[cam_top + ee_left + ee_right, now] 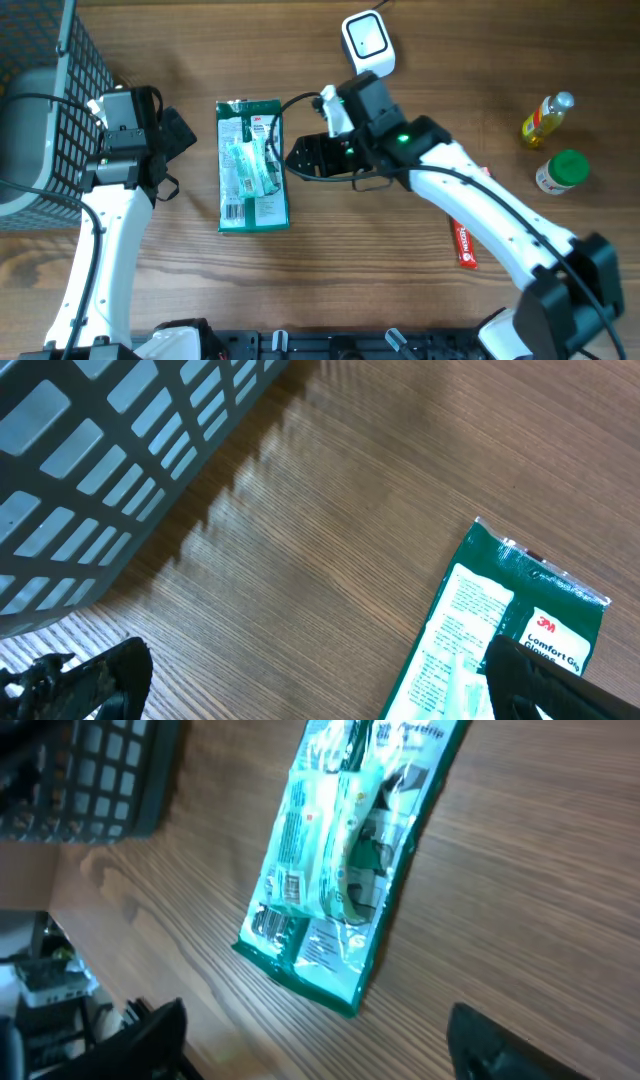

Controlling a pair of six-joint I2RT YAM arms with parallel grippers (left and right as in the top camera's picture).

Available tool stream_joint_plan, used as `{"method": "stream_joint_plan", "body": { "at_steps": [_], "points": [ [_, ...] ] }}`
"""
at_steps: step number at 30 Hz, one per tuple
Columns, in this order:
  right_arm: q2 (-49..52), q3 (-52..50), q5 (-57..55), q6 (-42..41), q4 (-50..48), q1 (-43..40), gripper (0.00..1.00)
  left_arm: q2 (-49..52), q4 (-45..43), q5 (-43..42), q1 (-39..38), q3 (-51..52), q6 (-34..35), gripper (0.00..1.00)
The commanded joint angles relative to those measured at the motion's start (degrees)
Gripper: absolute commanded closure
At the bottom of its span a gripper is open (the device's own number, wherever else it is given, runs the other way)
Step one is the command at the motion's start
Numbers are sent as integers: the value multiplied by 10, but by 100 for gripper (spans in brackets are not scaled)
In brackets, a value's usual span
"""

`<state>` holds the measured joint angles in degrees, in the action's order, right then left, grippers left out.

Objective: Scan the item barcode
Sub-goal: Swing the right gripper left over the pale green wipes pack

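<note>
surface: wooden table [420, 60] | on it: glove packet [252, 165], basket [40, 110], scanner [367, 40], bottle [547, 118], jar [562, 171], red packet [466, 243]

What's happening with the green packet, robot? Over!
Left gripper open, empty. Right gripper open, empty, beside green packet. Packet flat on table, not held. A small teal packet lies on it.

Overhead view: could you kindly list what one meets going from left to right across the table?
From the left: gray mesh basket → left pincer → green 3M glove package → right pincer → white barcode scanner → red packet → yellow bottle.
</note>
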<state>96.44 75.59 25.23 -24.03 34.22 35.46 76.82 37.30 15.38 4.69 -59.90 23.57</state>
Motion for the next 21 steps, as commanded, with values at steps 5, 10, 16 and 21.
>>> {"method": "stream_joint_plan", "body": {
  "at_steps": [5, 10, 16, 21],
  "points": [
    [59, 5, 12, -16, -19, 6, 26, -3, 0, 8, 3, -5, -7, 0],
    [76, 5, 12, -16, -29, 6, 30, -3, 0, 8, 3, -5, -7, 0],
    [86, 5, 12, -21, -47, 7, 42, -3, 0, 7, 3, -5, -7, 0],
    [104, 5, 12, -50, -87, 25, 44, -3, 0, 8, 3, -5, -7, 0]
  ]
}}
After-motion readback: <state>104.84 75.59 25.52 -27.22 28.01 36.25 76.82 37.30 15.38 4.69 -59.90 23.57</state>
